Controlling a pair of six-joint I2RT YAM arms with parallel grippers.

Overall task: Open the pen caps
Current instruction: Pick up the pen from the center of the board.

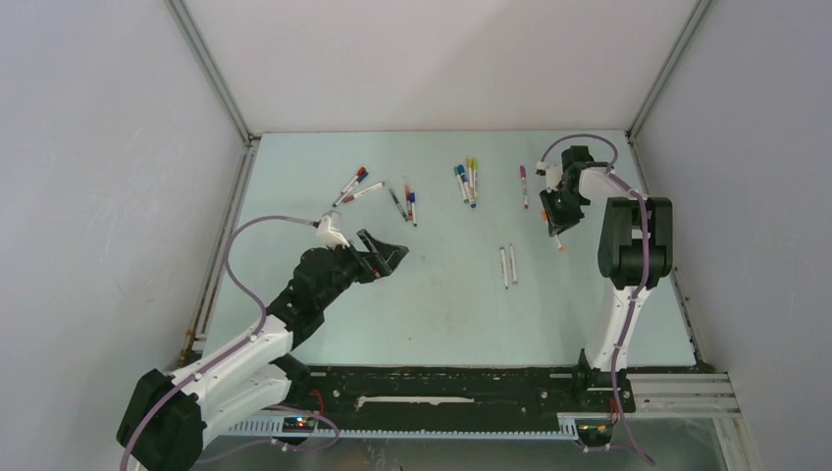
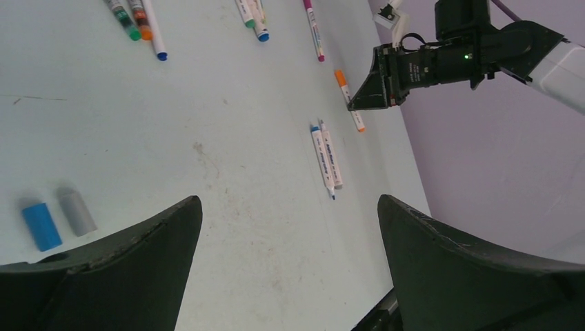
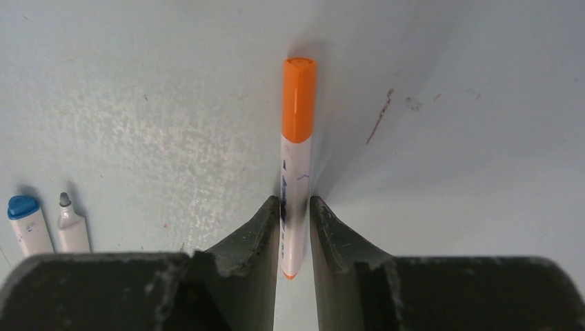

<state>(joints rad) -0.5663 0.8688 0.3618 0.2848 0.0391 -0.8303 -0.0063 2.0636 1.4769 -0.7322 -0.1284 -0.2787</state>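
Pinching a white pen (image 3: 296,200) with orange cap (image 3: 299,100), right end effector (image 3: 295,231); left end effector (image 2: 290,227) spread wide.

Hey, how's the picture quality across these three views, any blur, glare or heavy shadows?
Top external: even, soft light, no glare, pens small. Left wrist: sharp on the table, its own fingers dark and slightly soft. Right wrist: the orange-capped pen is sharp and casts a soft shadow to its right; the fingers are dark.

On the pale counter (image 1: 442,304), capped pens (image 1: 407,201) lie in small clusters near the far edge, two more pens (image 1: 508,265) lie mid-counter, the left gripper (image 1: 388,257) hovers spread apart, and the right gripper (image 1: 555,228) pinches a pen near the right edge.
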